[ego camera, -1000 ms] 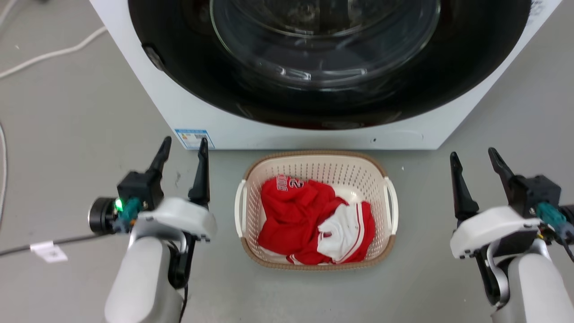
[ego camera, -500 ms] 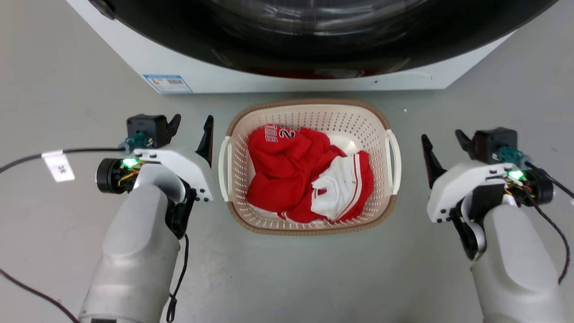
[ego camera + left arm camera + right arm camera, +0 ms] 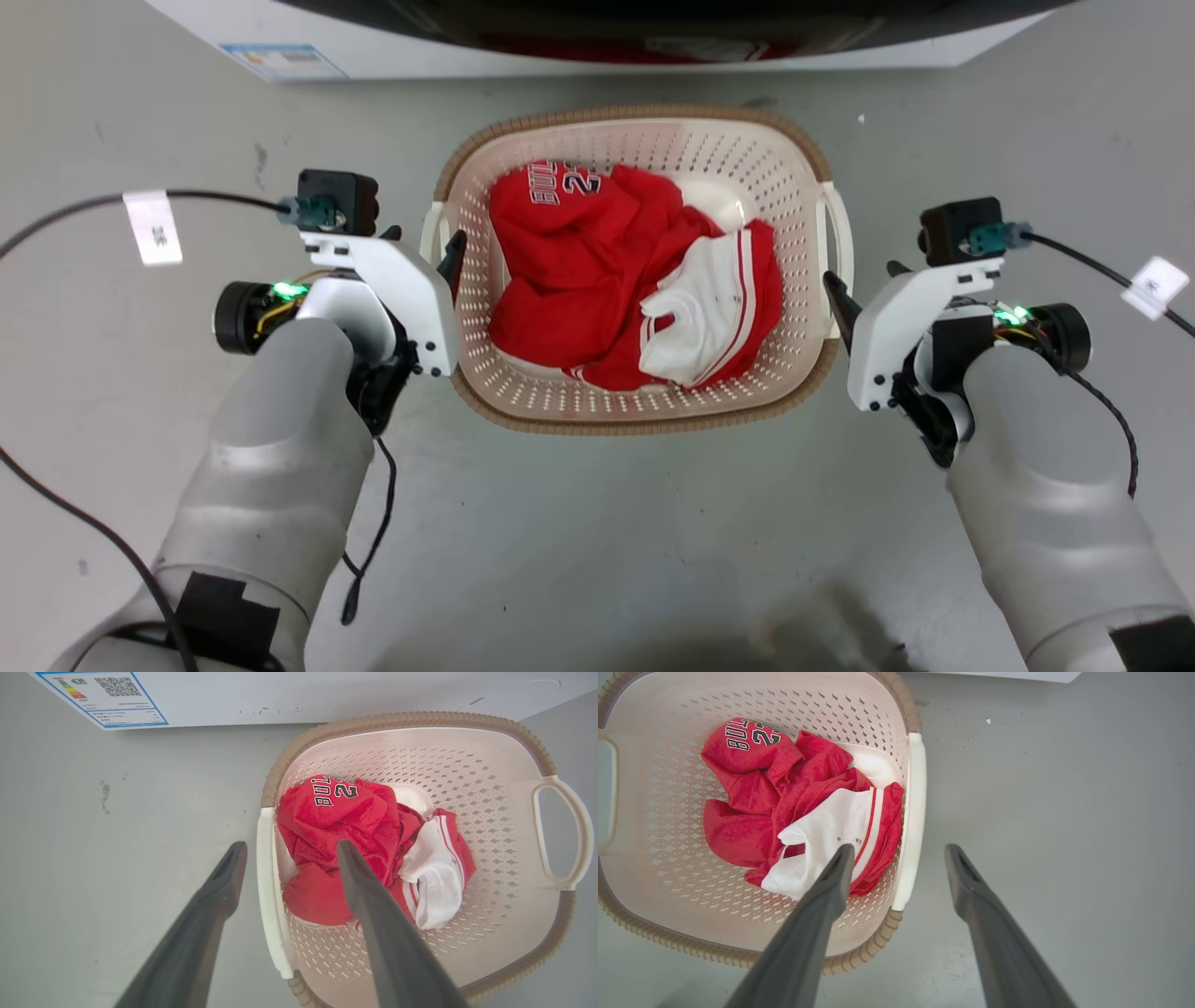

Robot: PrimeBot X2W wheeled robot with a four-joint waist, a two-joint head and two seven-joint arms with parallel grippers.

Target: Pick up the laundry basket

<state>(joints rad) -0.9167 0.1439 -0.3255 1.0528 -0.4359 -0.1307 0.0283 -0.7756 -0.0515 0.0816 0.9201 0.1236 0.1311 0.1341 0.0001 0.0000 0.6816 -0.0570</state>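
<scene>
Laundry basket (image 3: 653, 154) with red jersey (image 3: 579, 280), on floor (image 3: 597, 541) before washer (image 3: 392, 58). We hold left claw (image 3: 290, 845) and right claw (image 3: 899, 849) apart, each straddling a white side handle (image 3: 268, 882), so both can clamp for lifting.

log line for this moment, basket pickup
phase: pre-grasp | left pincer: open, astride left handle | right pincer: open, astride right handle | laundry basket: on floor, red clothes inside, not lifted

One laundry basket (image 3: 635, 425), two handles (image 3: 846, 233), two grippers (image 3: 290, 843) (image 3: 900, 847), one washer (image 3: 420, 58), two cable tags (image 3: 154, 229)
</scene>
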